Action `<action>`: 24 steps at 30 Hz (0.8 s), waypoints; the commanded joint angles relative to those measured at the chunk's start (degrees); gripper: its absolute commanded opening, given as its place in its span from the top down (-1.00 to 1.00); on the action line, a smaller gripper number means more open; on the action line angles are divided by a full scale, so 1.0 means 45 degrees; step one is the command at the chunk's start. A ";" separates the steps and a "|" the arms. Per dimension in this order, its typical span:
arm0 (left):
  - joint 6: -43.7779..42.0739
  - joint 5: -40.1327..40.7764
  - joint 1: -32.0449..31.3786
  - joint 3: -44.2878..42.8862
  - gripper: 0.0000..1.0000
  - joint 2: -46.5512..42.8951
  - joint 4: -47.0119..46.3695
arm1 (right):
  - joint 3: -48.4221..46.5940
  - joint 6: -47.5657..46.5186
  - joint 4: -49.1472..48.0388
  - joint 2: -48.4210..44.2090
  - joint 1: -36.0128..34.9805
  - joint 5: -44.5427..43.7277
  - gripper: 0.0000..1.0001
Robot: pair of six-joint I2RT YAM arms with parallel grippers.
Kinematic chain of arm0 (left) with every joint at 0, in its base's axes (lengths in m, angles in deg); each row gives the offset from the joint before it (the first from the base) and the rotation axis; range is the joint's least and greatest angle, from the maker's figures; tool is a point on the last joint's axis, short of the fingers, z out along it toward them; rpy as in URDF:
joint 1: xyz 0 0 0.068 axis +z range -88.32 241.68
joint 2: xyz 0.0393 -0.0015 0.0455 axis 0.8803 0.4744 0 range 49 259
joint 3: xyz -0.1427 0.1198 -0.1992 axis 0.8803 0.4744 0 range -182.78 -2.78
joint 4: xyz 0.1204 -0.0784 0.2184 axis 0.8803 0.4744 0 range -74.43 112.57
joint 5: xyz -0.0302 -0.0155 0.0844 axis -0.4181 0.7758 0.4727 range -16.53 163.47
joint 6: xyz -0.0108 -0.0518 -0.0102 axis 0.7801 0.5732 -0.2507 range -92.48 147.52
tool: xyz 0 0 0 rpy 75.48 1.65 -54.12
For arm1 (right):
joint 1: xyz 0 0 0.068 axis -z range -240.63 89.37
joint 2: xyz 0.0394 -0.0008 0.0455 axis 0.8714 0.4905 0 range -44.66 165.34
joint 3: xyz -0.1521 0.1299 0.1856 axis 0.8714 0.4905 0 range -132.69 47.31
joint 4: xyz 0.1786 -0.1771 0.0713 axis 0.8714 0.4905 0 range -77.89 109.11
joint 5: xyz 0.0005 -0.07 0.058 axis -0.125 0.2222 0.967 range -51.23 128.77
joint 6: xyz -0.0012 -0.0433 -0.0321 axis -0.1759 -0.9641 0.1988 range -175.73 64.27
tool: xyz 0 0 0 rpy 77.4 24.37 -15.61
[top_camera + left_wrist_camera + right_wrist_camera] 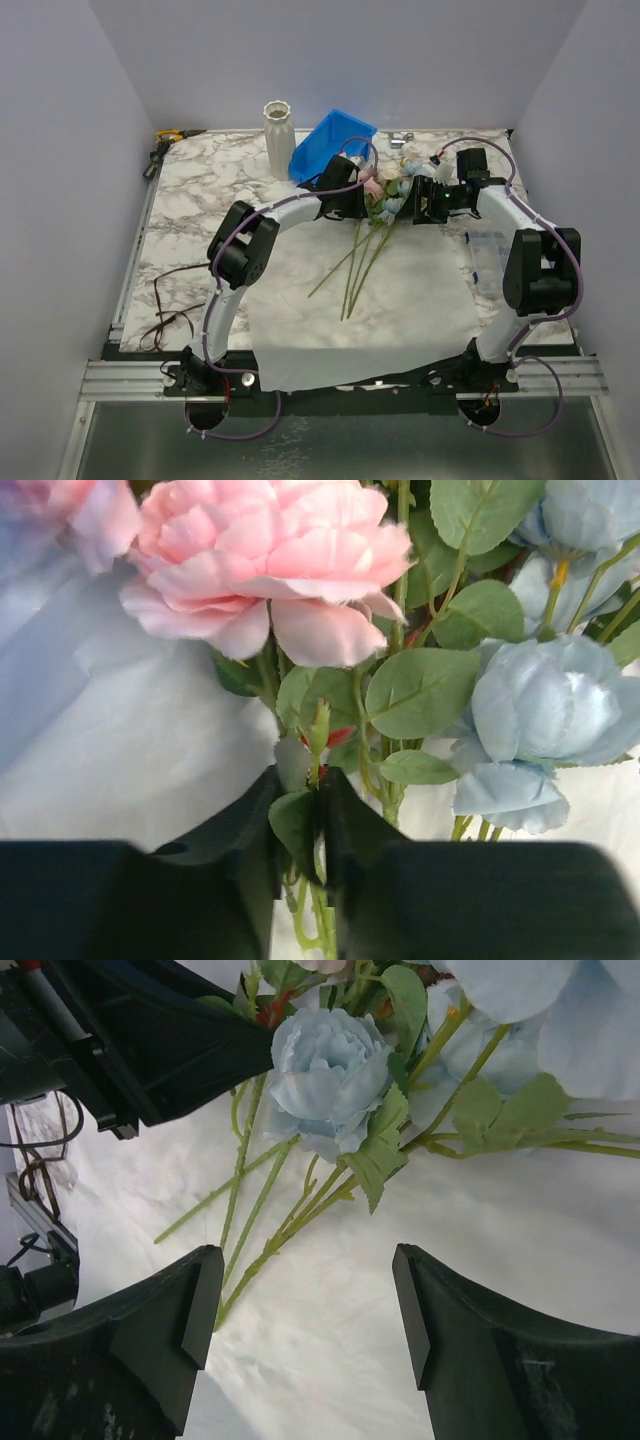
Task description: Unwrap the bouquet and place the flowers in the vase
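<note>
Top external view: the flowers (390,195) out of the cone, flat on the spread wrapping paper (400,320), heads between left gripper (362,203) and right gripper (412,207), stems fanned toward the near edge. The vase (278,135) upright at the far side, just beside the blue bin (335,145), apart from the blooms. Likely trouble here: a carry across to a slim neck, with splayed stems apt to miss the rim or tip the vase.

Left wrist view: left gripper pinched in on a leaf and a few thin green stems just below the pink rose (265,565), with the pale blue rose (545,710) off to one side. Looks like a hold on part of the bunch only; cannot tell the number of stems between the fingers (355,825). Could raise one or two and leave the others behind, or slide on the smooth leaf and drop them. Might also drag the thin sheet along, if caught under the tips.

Right wrist view: right gripper spread wide, holding nothing, poised over the paper just short of the pale blue rose and the loose stems, with the left gripper's black body close at upper left. Little room between the two arms, so a bump is a fair worry; closing from here would probably nip stray stems or paper only
</note>
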 commanded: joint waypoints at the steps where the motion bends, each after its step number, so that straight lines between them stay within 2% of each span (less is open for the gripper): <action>1: 0.0358 0.0147 0.0049 -0.0691 0.68 -0.0201 0.0341 | -0.0101 -0.0430 0.0288 0.0035 -0.0007 -0.0098 -0.55; 5: 0.0588 0.0167 0.0050 -0.0879 0.90 -0.0976 0.0425 | -0.0271 -0.0524 0.0295 0.0126 -0.0004 -0.0098 -0.55; 9: 0.0755 0.0147 0.0049 -0.0865 0.97 -0.1946 0.0399 | -0.0299 -0.0669 0.0299 0.0120 -0.0010 -0.0098 -0.55; 17: 0.1012 -0.0145 0.0049 -0.0649 1.00 -0.3734 0.0398 | -0.0260 -0.1071 0.0433 -0.0130 -0.0007 -0.0078 -0.55; 24: 0.0049 -0.0793 0.0136 -0.0664 1.00 -0.5550 -0.0156 | -0.0179 -0.1417 0.0527 -0.0387 -0.0001 -0.0073 -0.55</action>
